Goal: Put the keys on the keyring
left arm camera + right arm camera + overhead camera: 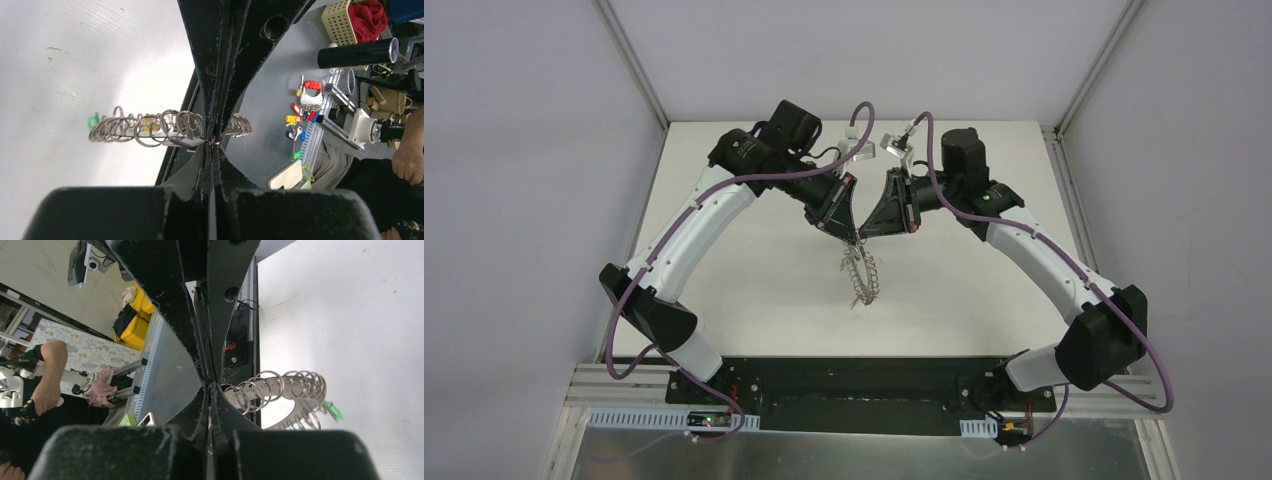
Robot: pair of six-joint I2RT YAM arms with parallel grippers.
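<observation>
Grey keyring [862, 274] pinched by left tool [212, 142] and right tool [207, 387], arms arched inward, tip-to-tip.

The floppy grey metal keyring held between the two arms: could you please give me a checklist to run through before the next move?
1. Left jaws shut on the floppy grey metal keyring: ok.
2. Right jaws shut on the same keyring: ok.
3. Keyring's lower end clear of the white table: ok.
4. Small green-headed key in sight at the keyring's far end: ok.
5. That key threaded on a wire ring: cannot tell.
</observation>
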